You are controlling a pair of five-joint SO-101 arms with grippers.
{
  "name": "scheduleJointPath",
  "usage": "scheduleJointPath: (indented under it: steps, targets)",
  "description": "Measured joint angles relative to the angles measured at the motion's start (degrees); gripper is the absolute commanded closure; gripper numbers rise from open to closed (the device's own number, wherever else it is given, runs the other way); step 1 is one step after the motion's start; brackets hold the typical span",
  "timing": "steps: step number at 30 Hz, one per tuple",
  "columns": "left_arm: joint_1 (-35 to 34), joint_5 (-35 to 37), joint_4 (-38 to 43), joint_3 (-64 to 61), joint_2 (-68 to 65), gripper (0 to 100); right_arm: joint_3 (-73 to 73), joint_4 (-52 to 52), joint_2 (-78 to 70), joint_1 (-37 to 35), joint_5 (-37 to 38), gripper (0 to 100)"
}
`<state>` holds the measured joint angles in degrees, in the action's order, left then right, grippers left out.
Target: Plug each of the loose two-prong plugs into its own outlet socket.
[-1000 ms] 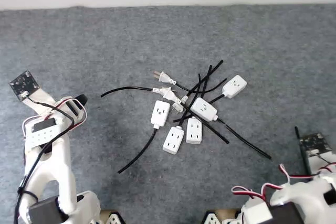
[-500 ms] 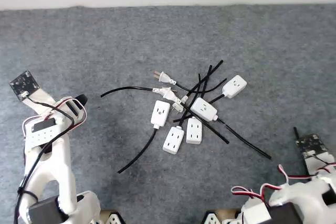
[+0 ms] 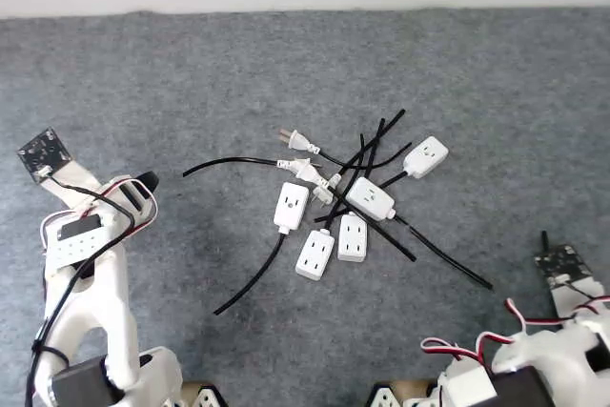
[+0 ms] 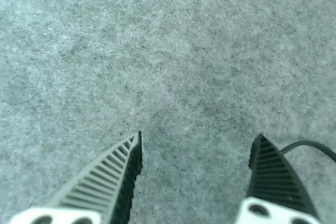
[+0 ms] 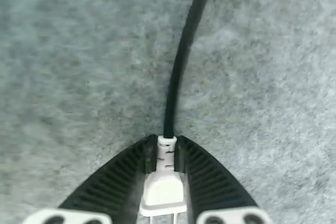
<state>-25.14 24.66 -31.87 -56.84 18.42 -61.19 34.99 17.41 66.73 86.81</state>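
**Right gripper [image 5: 165, 145] clamped on a white plug [image 5: 164, 184]; left gripper [image 4: 198, 136] wide over bare carpet [image 4: 157, 51]**

The white plug sits pinched at its neck between the right gripper's black ribbed fingers [image 5: 123, 174]; its long axis runs in line with the fingers, the prongs toward the wrist and cut off at the picture's edge; its black cord [image 5: 184, 61] leaves the neck and runs almost straight away over the carpet until it passes out of view.

In the high view the right arm [image 3: 558, 355] is folded low at the near right corner, well apart from the pile; its wrist board [image 3: 562, 262] covers the plug, and a short black stub [image 3: 544, 238] pokes out beyond it. The left arm [image 3: 86, 274] stands at the near left edge, leaning toward the middle; its fingers are spread far apart and hold nothing; a black cord end [image 4: 310, 148] lies just beside one fingertip.

Between the arms, five white sockets [image 3: 315, 254] lie in a tangle of black cords; four loose plugs [image 3: 303, 143] rest at the pile's far left side, prongs pointing different ways; where the cords cross, which cord belongs to which socket is hard to make out.
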Motion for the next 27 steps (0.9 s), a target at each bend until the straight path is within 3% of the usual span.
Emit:
scheduleJointPath:
  steps: [12,17,27]
  targets:
    - [0.0,0.0,0.0,0.0,0.0,69,-0.4,-0.1,0.6,-0.5,-0.4,99.1]
    - [0.0,0.0,0.0,0.0,0.0,69,-0.6,3.3,3.6,-5.1,-10.4,99.1]
    - [1.6,-4.1,-1.8,0.0,0.0,69,-0.7,30.9,30.4,-26.3,-30.5,99.1]
